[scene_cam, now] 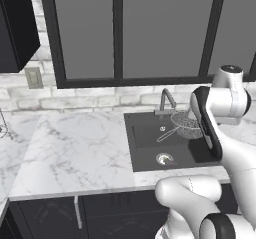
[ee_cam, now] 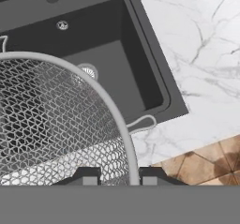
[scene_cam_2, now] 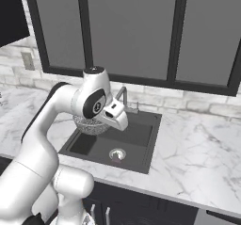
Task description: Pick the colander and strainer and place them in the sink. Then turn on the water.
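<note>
So we're on the strainer [ee_cam: 51, 120] leg of the job: the gripper [ee_cam: 117, 176] has it by the rim, jaws clamped on the thin metal edge at about 6 o'clock in the hand view, with the mesh bowl spreading up and out toward 10 o'clock. From the left base view the strainer [scene_cam: 187, 124] hangs in the air over the sink [scene_cam: 150, 148], up near the right rear part of the basin, its wire handle poking down-left toward the middle. From the right base view the mesh [scene_cam_2: 92, 125] peeks out under the wrist, over the basin's left rear part.

The faucet [scene_cam: 167, 100] sits at the back edge, dry as far as I can tell, no stream visible. I can't pick out the colander for certain, so can't say where it's at.

Next move, I'd guess: lower it into the basin, let go, back off clear of the spout. The marble tabletop [scene_cam: 75, 148] looks bare nearby.
</note>
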Tool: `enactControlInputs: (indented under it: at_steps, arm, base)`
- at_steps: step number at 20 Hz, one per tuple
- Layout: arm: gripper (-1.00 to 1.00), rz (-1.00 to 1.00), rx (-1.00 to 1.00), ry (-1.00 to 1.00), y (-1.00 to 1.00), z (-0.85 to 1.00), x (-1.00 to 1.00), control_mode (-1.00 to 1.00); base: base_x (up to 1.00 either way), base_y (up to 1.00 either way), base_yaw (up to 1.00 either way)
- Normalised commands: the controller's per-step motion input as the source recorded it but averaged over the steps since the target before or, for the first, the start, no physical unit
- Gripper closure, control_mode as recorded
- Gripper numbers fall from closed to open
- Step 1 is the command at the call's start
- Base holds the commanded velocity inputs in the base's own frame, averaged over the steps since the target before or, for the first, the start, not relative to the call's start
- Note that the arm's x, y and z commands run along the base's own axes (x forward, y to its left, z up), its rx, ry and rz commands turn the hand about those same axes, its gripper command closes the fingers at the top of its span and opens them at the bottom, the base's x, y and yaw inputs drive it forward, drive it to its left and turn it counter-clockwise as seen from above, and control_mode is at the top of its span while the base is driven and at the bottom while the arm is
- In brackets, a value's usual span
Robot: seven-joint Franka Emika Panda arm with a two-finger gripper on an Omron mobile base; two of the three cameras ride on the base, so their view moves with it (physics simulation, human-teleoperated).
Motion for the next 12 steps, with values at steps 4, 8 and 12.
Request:
enactControlInputs:
  at_steps: [4, 8, 12]
  arm:
    - [1.00, -0.01, 0.00, -0.03, -0.30, -0.19, -0.13, -1.00]
    - [1.00, 0.00, 0.00, -0.05, -0.09, -0.26, -0.02, -1.00]
    - [1.00, -0.02, 0.00, -0.06, 0.00, -0.27, 0.00, -1.00]
  base:
    - [0.00, 0.00, 0.00]
    - [0.00, 0.00, 0.00]
    - [0.00, 0.00, 0.00]
